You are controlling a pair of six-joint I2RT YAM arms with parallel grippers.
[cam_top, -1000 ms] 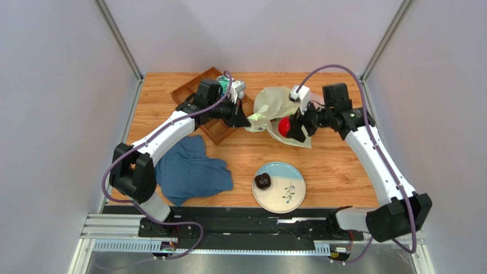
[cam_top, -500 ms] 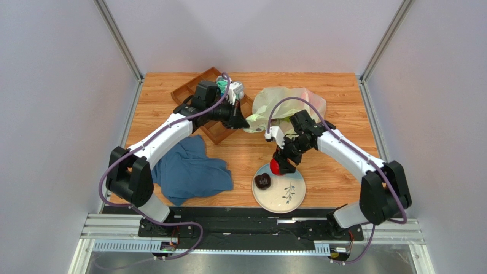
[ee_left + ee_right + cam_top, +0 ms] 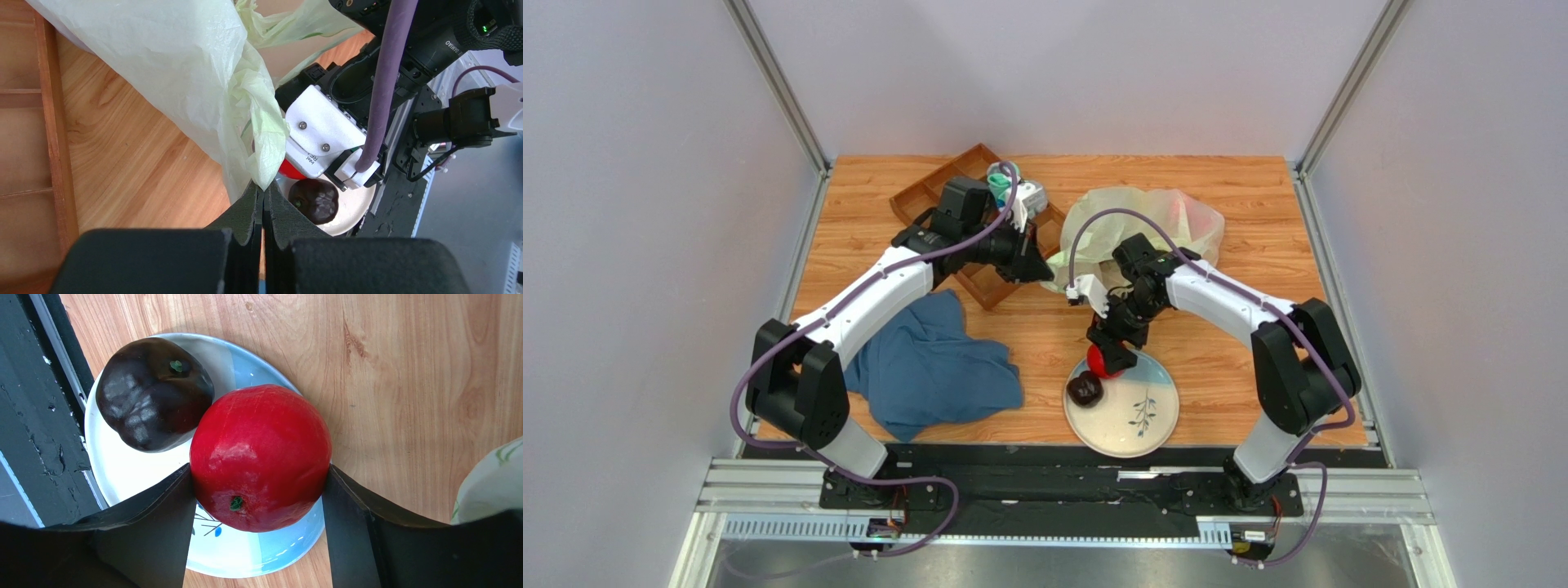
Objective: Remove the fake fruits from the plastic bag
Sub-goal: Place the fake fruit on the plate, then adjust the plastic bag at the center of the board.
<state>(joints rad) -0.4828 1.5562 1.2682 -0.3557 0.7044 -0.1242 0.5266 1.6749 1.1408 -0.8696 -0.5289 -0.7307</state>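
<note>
Presently, far left: a crumpled dark blue cloth (image 3: 934, 368) is lying on the wooden counter (image 3: 1038, 331), near its front edge.
Back left: a brown wooden compartment tray (image 3: 934, 190) is sitting on the counter, holding a teal rolled item (image 3: 999, 184) that the arm is partly hiding.
Left arm (image 3: 879, 288): it is reaching across the tray toward the middle of the counter.
Left jaws: they are clamping shut on a fold of the thin translucent pale yellow-green plastic bag (image 3: 184, 61), its film pinched between the tips.
Dark fruit: a glossy dark purple-brown fruit (image 3: 153, 392) is resting on the left part of a round pale blue and white plate (image 3: 116, 471), outside the bag.
Right jaws: they are gripping a round glossy red fruit (image 3: 261, 456) from both sides, holding it over the plate's far rim, just beside the dark one; whether it is touching the plate cannot be told.
Bag: it is lying bunched at the back of the counter, behind the plate and apart from it.
Right arm (image 3: 1225, 294): it is bending from the right base inward to the plate.
</note>
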